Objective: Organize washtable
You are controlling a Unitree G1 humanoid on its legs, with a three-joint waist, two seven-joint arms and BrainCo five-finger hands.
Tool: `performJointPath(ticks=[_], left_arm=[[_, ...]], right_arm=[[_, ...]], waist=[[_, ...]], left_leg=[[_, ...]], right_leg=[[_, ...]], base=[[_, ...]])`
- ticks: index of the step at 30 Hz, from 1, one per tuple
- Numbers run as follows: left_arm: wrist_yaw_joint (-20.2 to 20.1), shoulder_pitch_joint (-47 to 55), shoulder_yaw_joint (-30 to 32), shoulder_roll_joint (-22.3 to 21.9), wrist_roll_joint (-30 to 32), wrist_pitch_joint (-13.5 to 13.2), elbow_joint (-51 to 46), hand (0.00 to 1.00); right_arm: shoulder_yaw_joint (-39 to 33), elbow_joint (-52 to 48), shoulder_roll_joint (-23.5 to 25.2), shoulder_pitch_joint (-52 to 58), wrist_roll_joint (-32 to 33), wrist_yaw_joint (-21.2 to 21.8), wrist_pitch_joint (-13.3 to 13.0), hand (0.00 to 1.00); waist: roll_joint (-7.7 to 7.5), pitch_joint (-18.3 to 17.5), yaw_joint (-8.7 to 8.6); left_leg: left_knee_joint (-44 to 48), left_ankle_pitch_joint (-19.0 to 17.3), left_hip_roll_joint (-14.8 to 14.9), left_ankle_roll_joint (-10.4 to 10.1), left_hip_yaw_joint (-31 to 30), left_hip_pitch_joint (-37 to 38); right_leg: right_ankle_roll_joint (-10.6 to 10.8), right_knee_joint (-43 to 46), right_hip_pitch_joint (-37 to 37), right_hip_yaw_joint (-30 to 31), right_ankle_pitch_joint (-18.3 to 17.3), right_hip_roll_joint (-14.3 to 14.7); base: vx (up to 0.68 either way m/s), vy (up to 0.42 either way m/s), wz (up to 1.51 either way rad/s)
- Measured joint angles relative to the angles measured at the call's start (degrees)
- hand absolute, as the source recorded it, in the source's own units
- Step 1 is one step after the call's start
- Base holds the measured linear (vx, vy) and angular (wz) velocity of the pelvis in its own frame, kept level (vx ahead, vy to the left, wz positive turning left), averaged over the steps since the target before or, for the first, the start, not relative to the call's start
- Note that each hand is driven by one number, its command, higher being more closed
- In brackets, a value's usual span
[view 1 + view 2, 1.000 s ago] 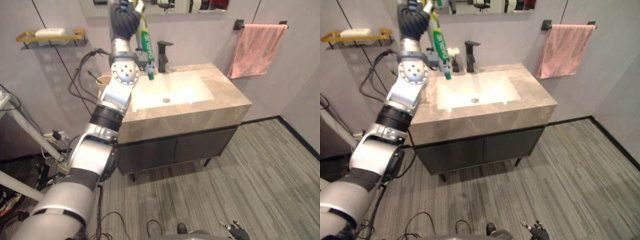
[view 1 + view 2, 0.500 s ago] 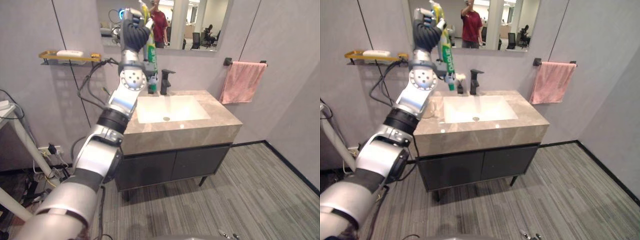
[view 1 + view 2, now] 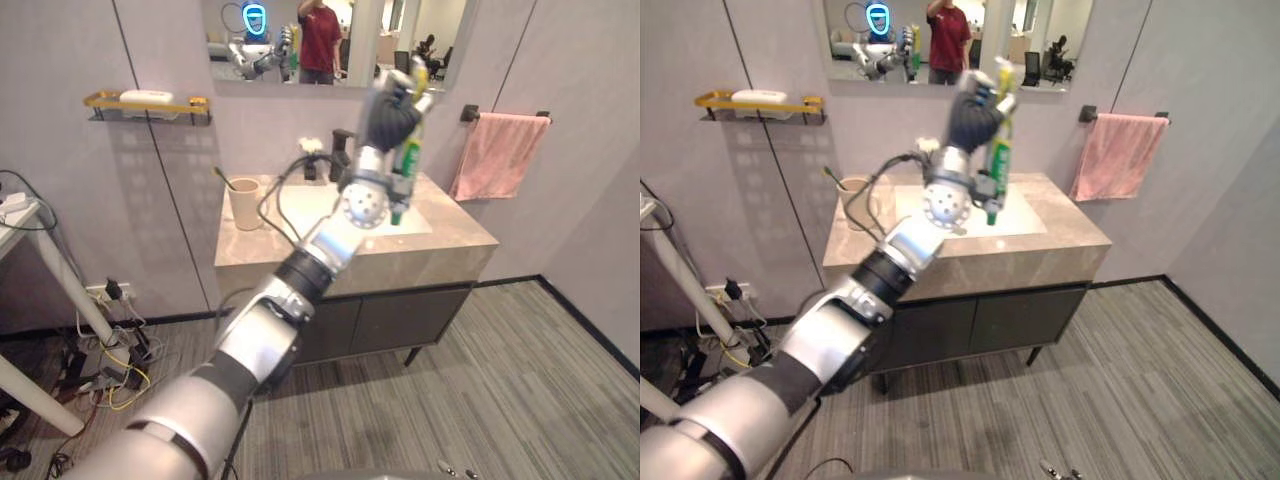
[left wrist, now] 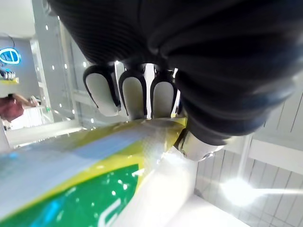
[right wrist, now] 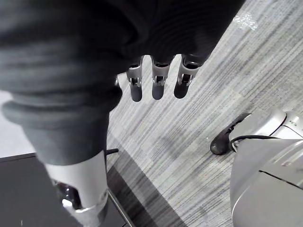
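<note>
Beige marble forms the top of the bench (image 3: 455, 232), whose front edge and right corner are seen bare, with a white basin (image 3: 1025, 222) sunk in its middle and dark cabinet doors (image 3: 400, 318) below. Open grey striped floor (image 3: 490, 400) is left in front of the bench and to its right. A black faucet (image 3: 343, 150) is set at the back edge by the wall. A pink towel (image 3: 495, 160) is hung on the wall well to the right, and a gold shelf (image 3: 190, 104) carrying a white soap (image 3: 146, 96) is fixed to the wall on the left. The toothpaste tube (image 3: 408, 158), green and yellow, is held up in the air by the left hand (image 3: 388, 115), nearly upright with its cap end down, clear of the bench and seen against the basin's right part. In the left wrist view the fingers (image 4: 134, 94) are curled over the tube's yellow end and clamped on it, so that most of the tube's length is left sticking out below the hand. A tan cup (image 3: 243, 205) is stood on the bench's left end, apart from the basin, and a dark brush handle (image 3: 224, 178) is leant in it. The right hand (image 5: 156, 85) is hung low above the floor, its fingers straight, relaxed and holding nothing.
</note>
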Motion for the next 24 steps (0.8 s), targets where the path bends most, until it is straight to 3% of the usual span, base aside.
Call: performJointPath(ticks=[5,10,11,17,20,24], left_arm=[[0.7,0.0,-0.1,0.0,0.1,0.0,0.0,1.0],[0.9,-0.5,-0.1,0.6,0.1,0.1,-1.0,1.0],[0.9,-1.0,-0.1,0.8,0.1,0.0,-1.3,1.0],[0.9,-2.0,-0.2,1.5,0.2,0.1,-4.8,1.0],[0.9,-2.0,-0.3,1.3,0.1,0.1,-6.6,1.0],[1.0,-1.9,0.2,3.2,0.1,-0.1,-13.3,1.0]], right_arm=[[-0.1,-0.1,0.0,-1.1,-0.1,-0.6,0.0,0.0],[-1.2,-0.2,0.1,-2.7,-0.2,-0.9,0.0,0.0],[-1.8,-0.4,0.1,-3.0,-0.1,-0.9,0.0,0.0],[-5.2,-0.8,0.5,-2.3,-0.2,-0.9,0.0,0.0],[-6.6,-4.3,2.4,0.0,-0.1,-0.9,0.0,0.0],[-6.5,-7.1,5.2,2.2,-0.1,-0.9,0.0,0.0]], waist=[[1.13,1.2,1.76],[0.9,1.9,2.93],[0.34,2.7,2.94],[0.55,3.9,2.89],[0.85,6.2,2.88],[2.68,8.2,3.28]], left_leg=[[0.0,-0.3,-0.3,0.4,0.8,-0.2],[0.0,-0.6,-0.8,0.9,1.3,-0.1],[0.0,-0.8,-1.2,1.2,1.4,0.2],[0.0,-2.7,-3.5,3.8,1.1,1.9],[0.0,-3.9,-2.0,5.0,0.4,4.7],[0.0,-5.2,2.6,4.8,1.0,7.6]], right_leg=[[0.3,0.0,-0.7,1.1,-0.2,0.0],[0.8,0.6,-1.1,2.1,-0.5,-0.2],[1.4,1.1,-1.1,2.3,-0.9,-0.5],[2.5,4.6,-0.9,3.4,-2.2,-2.4],[2.1,11.3,-1.2,6.5,-1.9,-0.3],[-2.3,19.8,-3.1,6.5,1.9,5.3]], base=[[0.02,0.025,-0.07],[0.04,0.039,-0.05],[0.03,0.073,-0.02],[0.06,0.098,0.03],[0.05,0.086,0.04],[-0.01,0.026,-0.11]])
